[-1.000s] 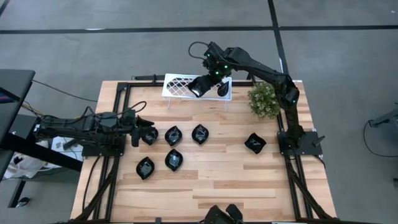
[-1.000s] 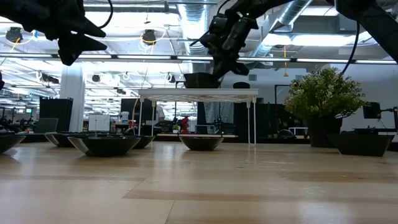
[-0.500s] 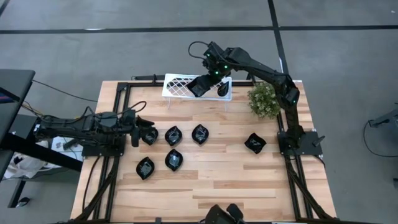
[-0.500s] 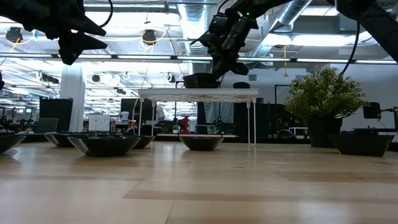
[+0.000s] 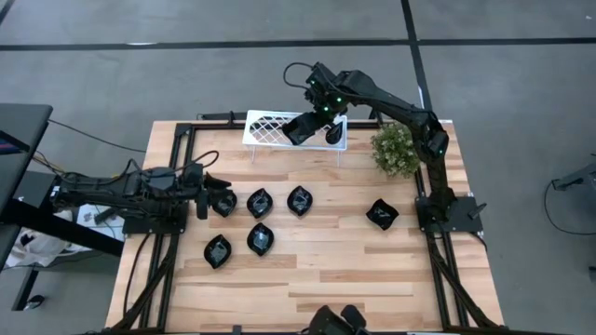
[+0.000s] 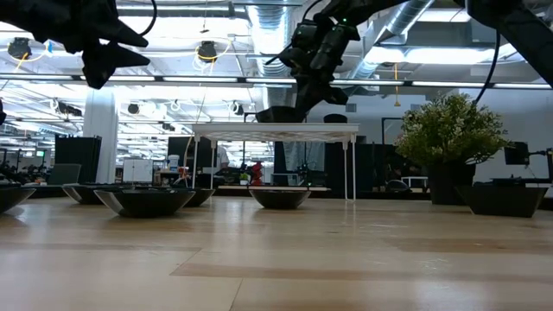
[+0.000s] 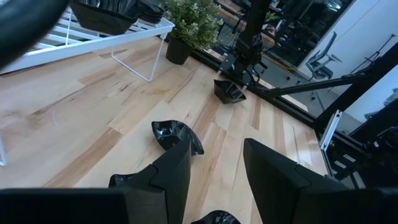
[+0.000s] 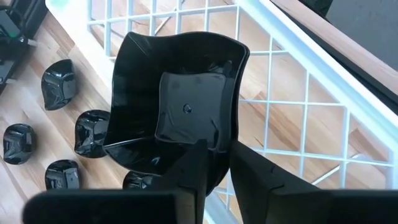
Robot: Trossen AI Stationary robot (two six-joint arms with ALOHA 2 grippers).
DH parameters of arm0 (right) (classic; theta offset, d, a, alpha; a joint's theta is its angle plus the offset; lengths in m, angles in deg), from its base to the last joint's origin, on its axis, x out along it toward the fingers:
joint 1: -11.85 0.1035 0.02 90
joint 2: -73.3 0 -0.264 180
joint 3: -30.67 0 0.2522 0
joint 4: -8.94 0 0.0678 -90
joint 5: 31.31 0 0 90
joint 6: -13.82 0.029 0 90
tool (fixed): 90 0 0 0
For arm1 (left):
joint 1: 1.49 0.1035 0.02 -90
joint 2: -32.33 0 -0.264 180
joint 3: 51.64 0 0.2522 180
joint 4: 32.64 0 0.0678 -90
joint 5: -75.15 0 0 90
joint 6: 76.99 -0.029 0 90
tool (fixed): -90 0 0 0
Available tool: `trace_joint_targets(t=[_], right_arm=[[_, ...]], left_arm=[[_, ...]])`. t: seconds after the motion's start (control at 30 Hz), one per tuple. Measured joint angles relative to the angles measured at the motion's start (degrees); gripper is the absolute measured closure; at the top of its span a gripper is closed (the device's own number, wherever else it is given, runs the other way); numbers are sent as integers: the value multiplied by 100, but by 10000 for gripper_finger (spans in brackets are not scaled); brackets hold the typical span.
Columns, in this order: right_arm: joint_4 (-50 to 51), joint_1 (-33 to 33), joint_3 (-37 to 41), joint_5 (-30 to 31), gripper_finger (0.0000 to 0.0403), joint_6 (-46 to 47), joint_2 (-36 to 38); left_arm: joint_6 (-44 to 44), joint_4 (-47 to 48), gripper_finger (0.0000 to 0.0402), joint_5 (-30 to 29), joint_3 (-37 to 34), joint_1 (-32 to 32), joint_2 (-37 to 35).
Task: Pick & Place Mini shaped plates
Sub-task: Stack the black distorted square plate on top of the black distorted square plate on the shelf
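A: How far along is the job looking?

B: Early, I'd judge. The right gripper [image 8: 214, 163] is hanging over the white lattice wire rack [image 5: 265, 127] at the far side of the pale wooden slat table [image 5: 317, 270], with a glossy black square dish with wavy walls [image 8: 180, 106] right at its fingertips. A second dark dish [image 5: 332, 131] is sitting on the rack just beside it, toward the small green bushy plant [image 5: 396, 149].

A: And what is remaining?

B: Six more glossy black mini plates are lying on the table: five clustered [image 5: 260, 202] well below the right gripper and toward the other arm, and one [image 5: 382, 214] alone near the right arm's base.

A: Is the right gripper gripping that square dish?

B: The dish's near wall is sitting between the two dark fingers [image 8: 186, 171], and the rest of it is extending forward over the lattice. The fingers are standing close to the wall, slightly apart; whether they are pinching or letting go, I cannot tell. In the level view the dish appears to be resting on the rack top [image 6: 276, 130].

A: The other arm?

B: The left gripper [image 7: 214, 165] is waiting low over the table by the cluster, fingers spread, holding nothing, with one plate [image 7: 176, 135] just ahead of its tips.
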Motion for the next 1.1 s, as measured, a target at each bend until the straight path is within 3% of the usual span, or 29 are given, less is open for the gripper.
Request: trace_joint_targets(t=[0.4,0.6,0.67,0.83,1.1], right_arm=[[679,-69,-415,11,339,-26,59],[2007,149,-1197,12,340,-354,61],[2418,339,-1454,14,340,-472,62],[2360,1022,-1488,-69,340,-467,604],[2373,2216,-525,728,340,918,1733]], left_arm=[[0,-68,252,0,0,-1,0],[0,-80,252,2,0,0,0],[-3,-78,252,0,0,1,0],[-27,-79,252,7,0,0,-1],[-87,-100,252,7,0,-1,9]])
